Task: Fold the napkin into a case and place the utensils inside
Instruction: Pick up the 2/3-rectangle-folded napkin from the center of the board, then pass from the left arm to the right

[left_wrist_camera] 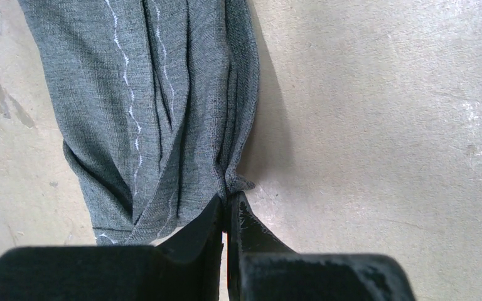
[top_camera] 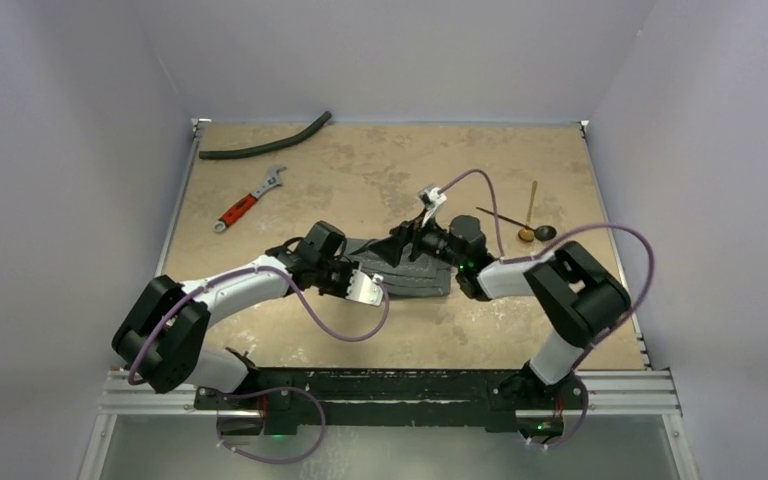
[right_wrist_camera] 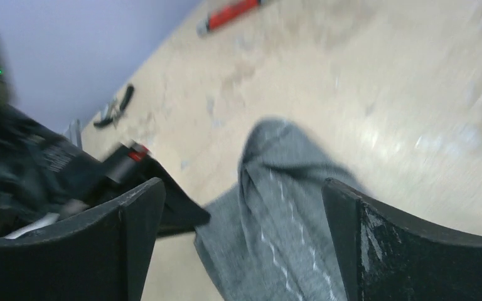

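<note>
I have the napkin (top_camera: pixel 422 276) lying bunched in long folds around the middle of the table (top_camera: pixel 380 165), between my two arms, with its pale stitched hem lines running along its length in the left wrist view. My left gripper (left_wrist_camera: pixel 229 204) sits at the napkin's left end with its jaws pressed together on a small gathered corner of the cloth, and the fabric draws into a tight pinch right at the tips. The rest of that end lies in long creased folds, spreading away from the pinch. My right gripper (right_wrist_camera: pixel 243 188) is above the napkin's far left part with its jaws spread wide and nothing between them. In its blurred wrist view the grey cloth rises in a soft hump under the gap, and neither finger (right_wrist_camera: pixel 132 232) touches it. The utensils are off to the right of the napkin, well apart from it and near the table's right edge. The black spoon (top_camera: pixel 544 232) lies with its handle pointing left and away, and the gold utensil (top_camera: pixel 530 208) crosses beside it with its shiny end just next to the spoon's bowl. A red-handled wrench (top_camera: pixel 249 205) lies toward the far left, and a long black hose (top_camera: pixel 265 146) sits beyond it along the far edge
</note>
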